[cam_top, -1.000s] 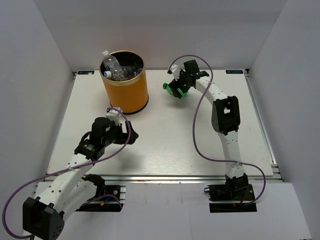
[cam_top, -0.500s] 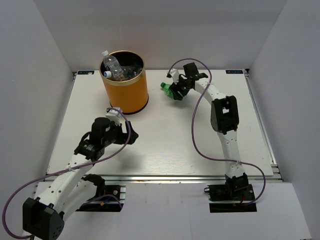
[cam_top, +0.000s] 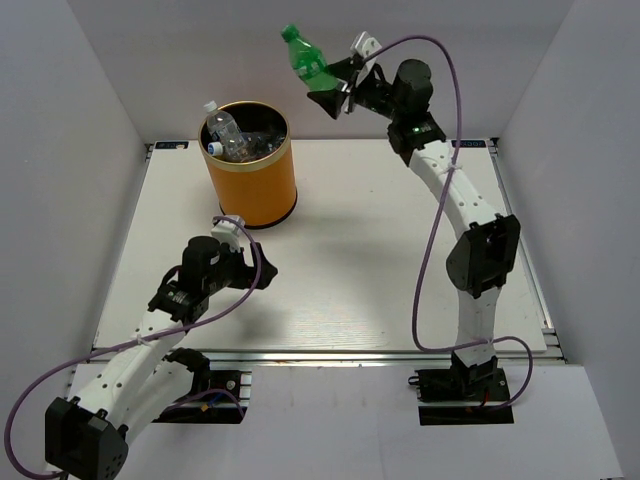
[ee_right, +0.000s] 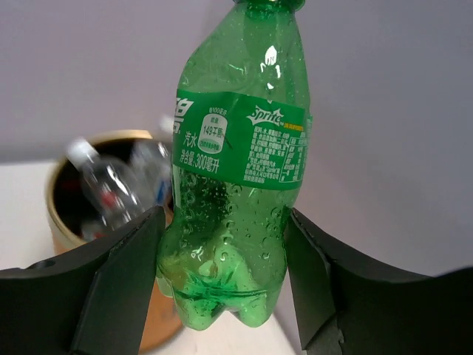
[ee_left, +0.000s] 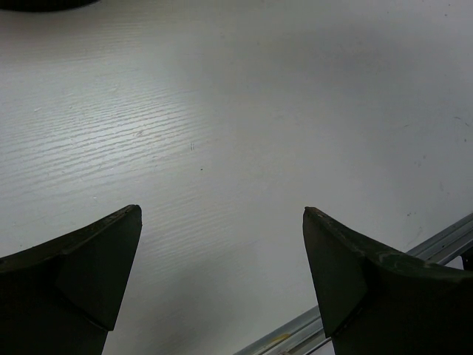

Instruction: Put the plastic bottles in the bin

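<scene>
My right gripper [cam_top: 330, 88] is shut on the green bottle [cam_top: 305, 59] and holds it high in the air, up and to the right of the bin [cam_top: 250, 165]. In the right wrist view the green bottle [ee_right: 236, 170] stands between my fingers, gripped at its base, with the bin [ee_right: 81, 214] behind it at the left. The orange-yellow bin holds several clear bottles [cam_top: 228, 135], one sticking up over the rim. My left gripper [cam_top: 262, 272] is open and empty, low over the table in front of the bin; its view shows bare table [ee_left: 222, 148].
A white table [cam_top: 340, 270] with white walls on three sides. A metal rail [cam_top: 320, 352] runs along the near edge. Purple cables loop from both arms.
My right gripper has lifted the green bottle from the table surface up high and swung it left toward the bin. The left arm has not moved.
</scene>
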Controlling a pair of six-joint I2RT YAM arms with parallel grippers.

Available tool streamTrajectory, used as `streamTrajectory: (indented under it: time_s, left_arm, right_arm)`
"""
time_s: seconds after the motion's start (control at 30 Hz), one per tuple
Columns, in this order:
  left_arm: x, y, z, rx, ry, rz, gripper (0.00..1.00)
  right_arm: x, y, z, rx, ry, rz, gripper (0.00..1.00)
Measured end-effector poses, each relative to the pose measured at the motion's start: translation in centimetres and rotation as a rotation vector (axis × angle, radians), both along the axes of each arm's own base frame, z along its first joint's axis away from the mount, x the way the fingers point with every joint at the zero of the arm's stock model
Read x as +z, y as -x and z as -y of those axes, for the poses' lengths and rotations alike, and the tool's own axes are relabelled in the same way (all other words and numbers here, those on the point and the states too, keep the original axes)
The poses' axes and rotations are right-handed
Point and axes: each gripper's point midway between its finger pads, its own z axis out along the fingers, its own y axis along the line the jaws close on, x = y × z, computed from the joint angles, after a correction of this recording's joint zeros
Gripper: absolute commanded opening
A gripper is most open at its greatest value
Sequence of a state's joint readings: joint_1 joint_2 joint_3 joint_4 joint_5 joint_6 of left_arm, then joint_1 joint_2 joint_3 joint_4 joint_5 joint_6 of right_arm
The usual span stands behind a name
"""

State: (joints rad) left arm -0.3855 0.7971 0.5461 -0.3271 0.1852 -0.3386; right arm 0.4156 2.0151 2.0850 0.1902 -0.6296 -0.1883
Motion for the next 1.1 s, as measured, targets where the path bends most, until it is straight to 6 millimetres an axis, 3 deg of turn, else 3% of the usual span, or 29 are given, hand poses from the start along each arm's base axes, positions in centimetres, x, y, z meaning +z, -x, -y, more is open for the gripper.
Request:
streamTrajectory:
  time_s: [0.07, 0.13, 0.23, 0.33, 0.43, 0.5, 0.53, 0.57, 0.7, 0.87, 1.0, 1.1]
  left_arm:
    - [-0.1, 0.1, 0.0, -0.001, 0.001, 0.000, 1.00]
    - [-0.3, 0.1, 0.0, 0.001, 0.003, -0.002, 1.00]
    - [-0.4, 0.3, -0.1, 0.001, 0.001, -0.005, 1.00]
    - [-0.1, 0.4, -0.2, 0.007, 0.010, 0.003, 1.00]
    - [0.3, 0.6, -0.3, 0.014, 0.020, 0.014, 1.00]
    - [0.3, 0.7, -0.3, 0.017, 0.025, 0.014, 1.00]
    - [0.2, 0.7, -0.3, 0.018, 0.026, 0.012, 1.00]
    - [0.2, 0.8, -0.3, 0.019, 0.027, 0.009, 1.00]
    - [0.1, 0.8, -0.3, 0.021, 0.026, 0.004, 1.00]
    - [-0.1, 0.4, -0.1, 0.021, 0.028, 0.001, 1.00]
    - [-0.4, 0.0, 0.1, 0.022, 0.028, -0.004, 1.00]
    - [-0.2, -0.4, 0.2, 0.018, 0.033, 0.010, 1.00]
  right_arm:
    - [1.3, 1.0, -2.0, 0.070, -0.058, 0.039, 0.08]
    - [1.2, 1.4, -4.2, 0.145, -0.110, 0.040, 0.08]
    - [-1.7, 0.9, -7.8, 0.238, -0.153, -0.007, 0.11]
    - [-6.4, 0.2, -10.8, 0.278, -0.147, -0.091, 0.16]
    - [-9.8, 0.5, -13.1, 0.301, -0.127, -0.146, 0.40]
    - [-10.5, 0.9, -14.0, 0.309, -0.123, -0.156, 0.65]
    - [-10.4, 1.2, -14.3, 0.315, -0.124, -0.154, 0.85]
    - [-10.2, 1.6, -14.6, 0.321, -0.129, -0.149, 0.90]
    - [-9.5, 1.8, -14.5, 0.322, -0.136, -0.115, 0.90]
    - [-7.9, 0.7, -12.4, 0.234, -0.133, -0.124, 0.90]
    - [-4.6, -0.5, -8.7, 0.087, -0.103, -0.125, 0.90]
    - [-2.2, -1.3, -4.3, -0.069, -0.043, -0.114, 0.90]
